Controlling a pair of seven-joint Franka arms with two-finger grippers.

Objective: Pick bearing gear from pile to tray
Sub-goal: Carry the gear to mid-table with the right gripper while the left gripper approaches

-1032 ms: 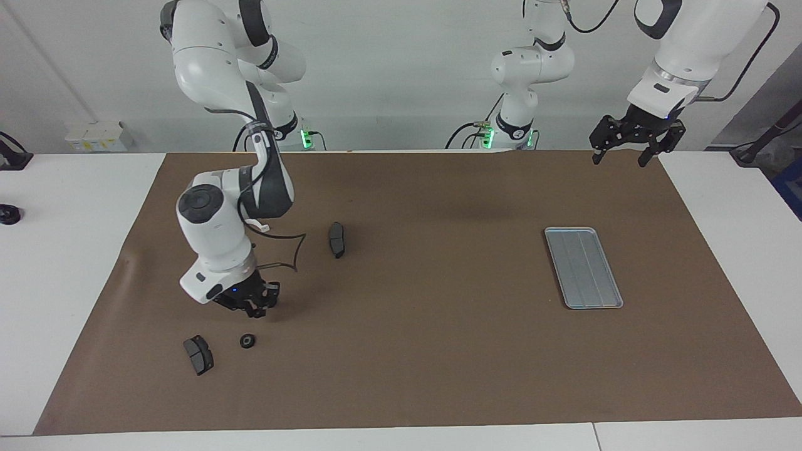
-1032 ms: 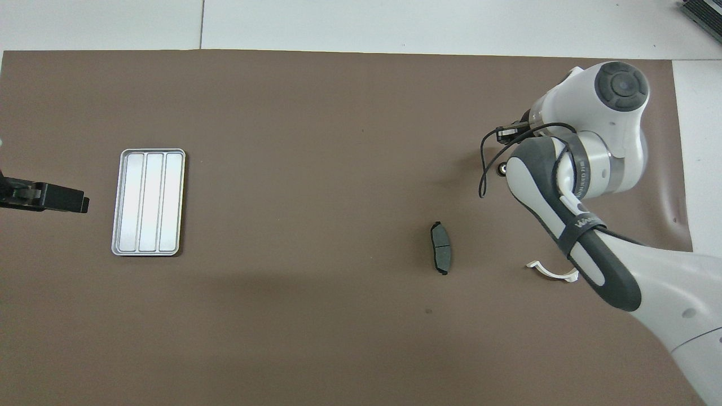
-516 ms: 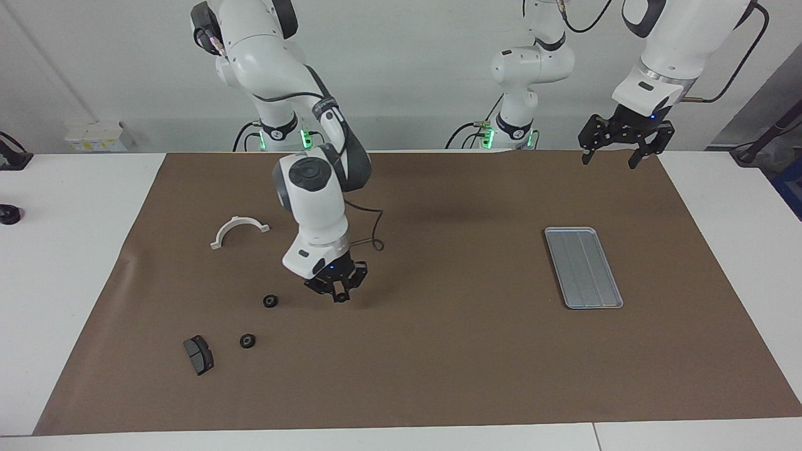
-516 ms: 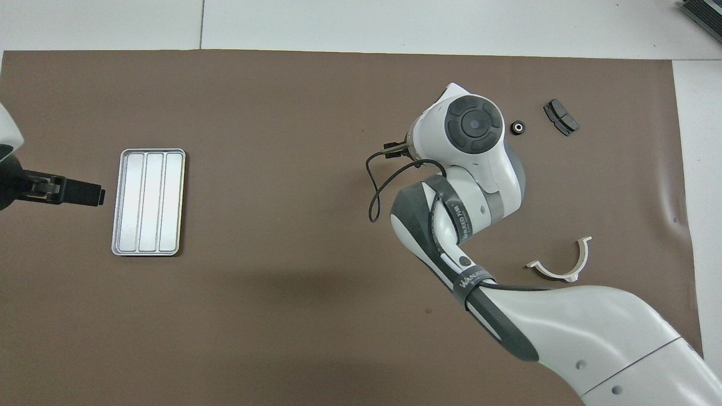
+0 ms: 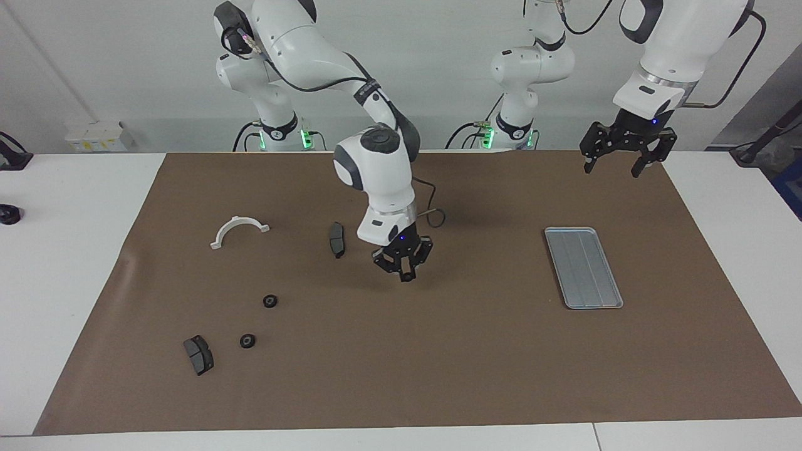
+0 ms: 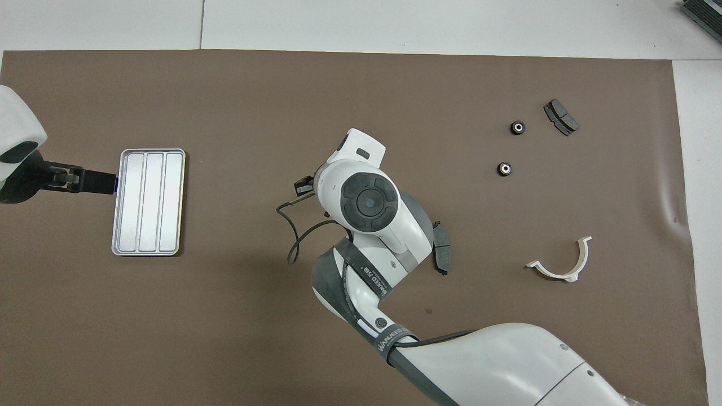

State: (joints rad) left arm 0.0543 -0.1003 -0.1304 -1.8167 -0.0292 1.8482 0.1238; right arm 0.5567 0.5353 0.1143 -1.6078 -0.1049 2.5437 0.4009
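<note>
My right gripper (image 5: pixel 405 274) hangs over the middle of the brown mat, shut on a small black bearing gear at its fingertips. In the overhead view its arm hides the grip. The pile lies toward the right arm's end of the table: two black ring-shaped bearing gears (image 5: pixel 270 301) (image 5: pixel 247 341), two dark brake pads (image 5: pixel 337 239) (image 5: pixel 198 354) and a white half-ring bracket (image 5: pixel 239 230). The silver tray (image 5: pixel 584 267) sits bare toward the left arm's end. My left gripper (image 5: pixel 617 164) waits open in the air over the mat by the tray.
A brown mat (image 5: pixel 476 363) covers most of the white table. The right arm's black cable loops beside its wrist (image 6: pixel 290 237). One brake pad (image 6: pixel 441 254) lies partly under the right arm in the overhead view. A small black object (image 5: pixel 9 214) sits at the table's edge.
My right gripper has risen from the pile and swung across the mat toward the tray, staying shut. The bracket and second ring came fully into view. The left gripper shifted slightly.
</note>
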